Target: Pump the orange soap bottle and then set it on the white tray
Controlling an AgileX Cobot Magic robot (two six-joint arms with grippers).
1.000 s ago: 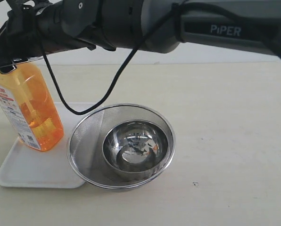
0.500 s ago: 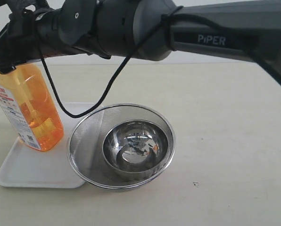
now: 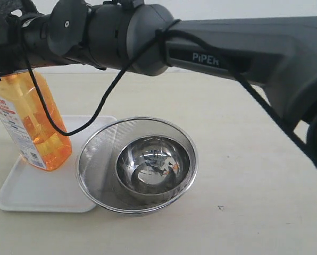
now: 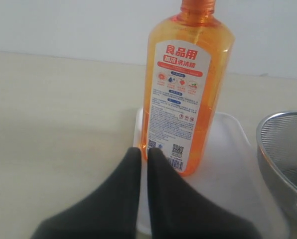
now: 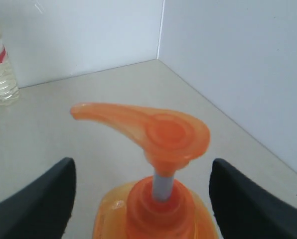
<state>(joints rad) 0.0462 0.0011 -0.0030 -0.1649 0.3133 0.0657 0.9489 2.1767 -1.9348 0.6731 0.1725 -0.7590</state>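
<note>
On the white tray (image 3: 41, 194) the orange soap bottle (image 3: 33, 127) stands, my right gripper (image 5: 141, 189) has swung further left, wide open astride the pump head (image 5: 158, 132), left gripper (image 4: 142, 154) closed empty, so I'd call placement done.

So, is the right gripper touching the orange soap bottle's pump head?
Apart. The right wrist view shows the right gripper open, one finger on either side of the pump head, with table visible in both gaps.

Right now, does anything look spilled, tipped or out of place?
Nothing spilled or tipped. The bottle stands upright on the tray. The strainer crowds one tray corner and may overlap its rim.
</note>
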